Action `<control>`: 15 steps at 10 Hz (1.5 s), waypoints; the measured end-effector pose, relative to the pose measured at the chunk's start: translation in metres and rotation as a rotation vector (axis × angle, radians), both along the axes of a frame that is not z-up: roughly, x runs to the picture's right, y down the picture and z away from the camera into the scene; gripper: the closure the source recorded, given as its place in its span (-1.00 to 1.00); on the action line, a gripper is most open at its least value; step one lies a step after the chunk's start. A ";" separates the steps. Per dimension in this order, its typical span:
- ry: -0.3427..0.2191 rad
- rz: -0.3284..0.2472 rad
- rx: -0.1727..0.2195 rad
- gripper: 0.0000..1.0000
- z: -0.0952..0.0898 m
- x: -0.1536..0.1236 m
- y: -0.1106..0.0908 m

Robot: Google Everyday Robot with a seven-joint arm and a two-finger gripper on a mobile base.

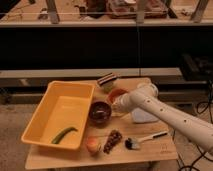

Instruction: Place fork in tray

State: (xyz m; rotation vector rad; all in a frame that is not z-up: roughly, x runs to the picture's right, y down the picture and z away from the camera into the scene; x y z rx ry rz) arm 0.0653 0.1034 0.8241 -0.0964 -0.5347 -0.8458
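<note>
scene: 1 white arm (pixel 170 114) reaches in from 3 o'clock over a wooden table (pixel 159 149).
gripper: gripper (pixel 116 107) sits at the arm's end, low over the table centre. It is just at 3 o'clock of the brown bowl (pixel 100 111) and at 6 o'clock of the orange bowl (pixel 116 93).
gripper state: cannot tell; the wrist covers it.
fork: not made out anywhere on the table. No fork shows in the tray. It is probably at or under the gripper, hidden by the arm, but I cannot tell.
tray: the yellow tray (pixel 67 107) is at 9 o'clock of the table, just beside the brown bowl. It holds 1 green pod (pixel 64 134) near its 6 o'clock wall.
others: striped block (pixel 107 80) at 12 o'clock, white cloth (pixel 143 116) at 3 o'clock of the gripper, brush (pixel 145 138) at 5 o'clock, dark cluster (pixel 113 140) and orange fruit (pixel 93 144) at 6 o'clock.
handling (judged): the fork is likely light, stiff, thin and smooth. It would lie flat, so it is hard to get under and may slip or swivel in a pinch.
hold point (judged): mid-handle, across the narrow width, not the tines.
step (judged): pick or early carry; the drop is at 9 o'clock.
risk (judged): clipping the brown bowl on the way to the tray.
</note>
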 end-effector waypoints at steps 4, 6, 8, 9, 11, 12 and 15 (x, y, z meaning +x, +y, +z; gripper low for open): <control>0.017 0.016 0.013 0.60 -0.001 -0.003 -0.003; 0.010 0.029 0.013 0.60 -0.003 -0.005 -0.006; -0.010 0.065 0.016 0.60 -0.012 -0.008 -0.013; -0.015 0.078 0.024 0.60 -0.019 -0.010 -0.020; -0.017 0.103 0.044 0.60 -0.036 -0.013 -0.036; -0.014 0.116 0.051 0.60 -0.039 -0.013 -0.039; -0.008 0.156 0.070 0.60 -0.047 -0.007 -0.047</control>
